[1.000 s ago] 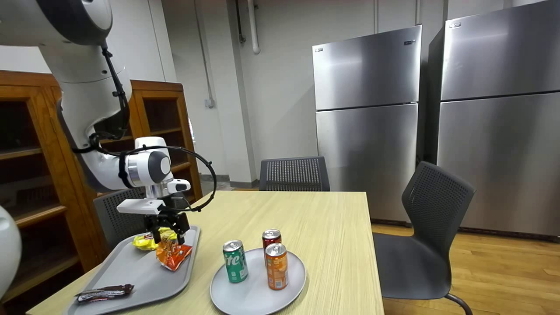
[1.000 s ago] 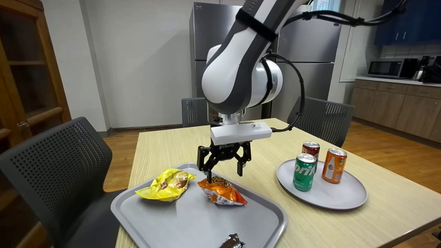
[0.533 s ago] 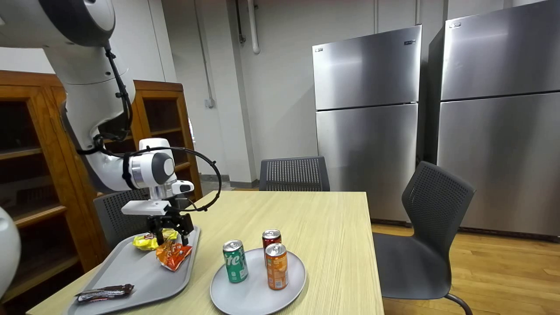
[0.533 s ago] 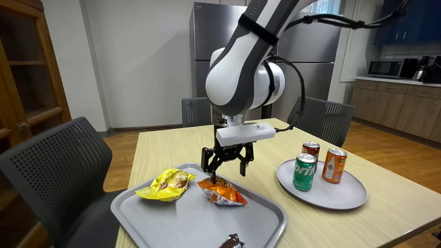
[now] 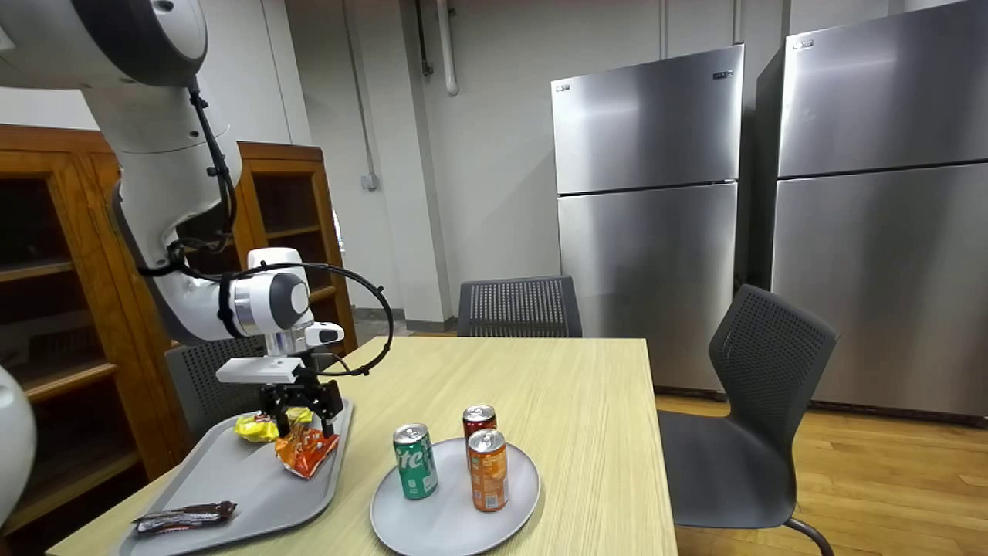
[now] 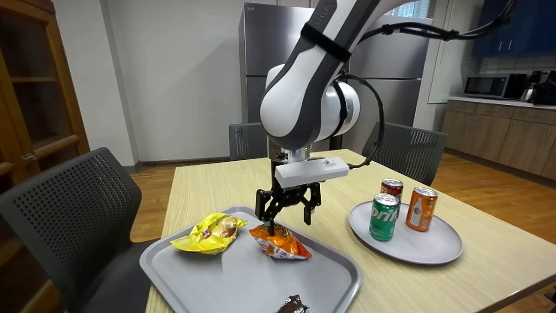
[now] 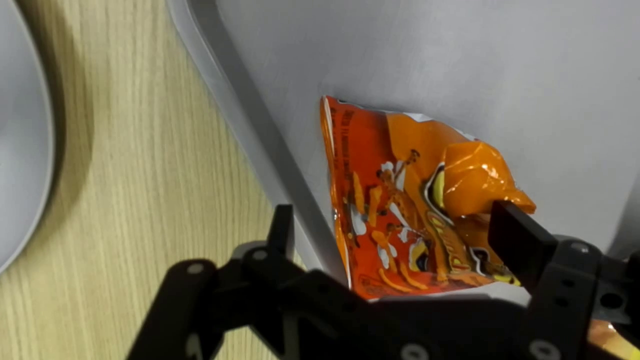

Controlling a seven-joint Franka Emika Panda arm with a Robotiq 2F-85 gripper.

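Since a second ago, the claw (image 6: 289,228) has shifted a little to the right and slightly down in both exterior views, while the orange snack bag (image 6: 284,245) has stayed in place. The claw's fingers (image 7: 520,245) are spread wide apart.

In an exterior view the bag lies near the middle of the frame, on the gray tray (image 6: 208,278) by its upper right edge and mostly below the claw. There the fingertip at left shows in front of the bag's upper left part, and the one at right hangs up and right of it, against the light table (image 6: 332,208). In the wrist view the bag lies right of center in the frame, side to side mostly between the fingers. The finger at lower right overlaps the bag's lower right edge, while the one just left of center covers part of the tray's rim; whether the overlapping finger touches the bag, I cannot tell.

Left of it in an exterior view, a yellow snack bag (image 6: 210,234) lies on the tray; a dark wrapped bar (image 5: 185,517) rests there too, at lower left of the frame in an exterior view. Toward the right, a gray plate (image 6: 417,252) bears a green can (image 6: 384,221), an orange can (image 6: 421,211) and a dark red can (image 6: 392,188), all upright.
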